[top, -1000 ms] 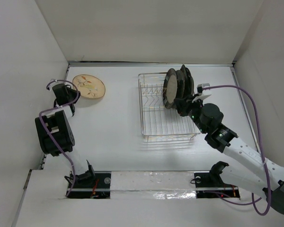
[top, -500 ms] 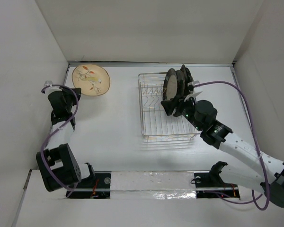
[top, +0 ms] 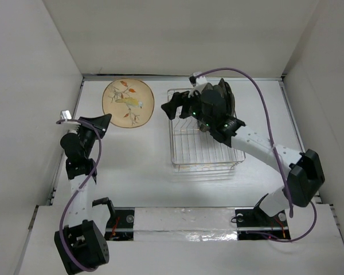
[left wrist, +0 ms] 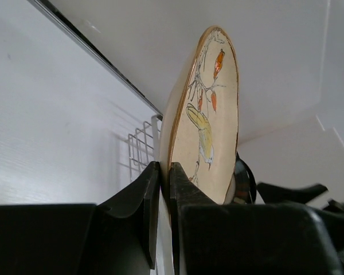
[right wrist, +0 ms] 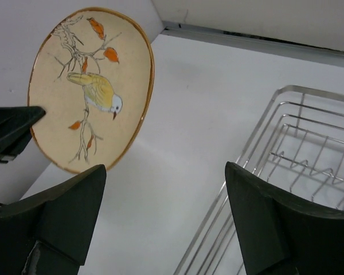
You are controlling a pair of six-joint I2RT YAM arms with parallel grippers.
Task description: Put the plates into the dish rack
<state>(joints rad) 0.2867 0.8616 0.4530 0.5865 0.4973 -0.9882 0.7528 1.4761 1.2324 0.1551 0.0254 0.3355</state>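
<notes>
meanwhile, left of the dish rack [top: 206,153], the left gripper [left wrist: 163,172] is pinching the tan floral plate [top: 128,103] aloft by its rim; the right gripper [top: 174,106] is hovering spread wide at the rack's edge. probably stiff, slick, breakable: rim grips looking safest.

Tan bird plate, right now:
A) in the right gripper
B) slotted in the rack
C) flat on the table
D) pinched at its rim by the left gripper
D: the left wrist view shows the left gripper closed on the rim of the tan bird plate, which stands on edge. The right gripper is open and empty by the dish rack.
</notes>
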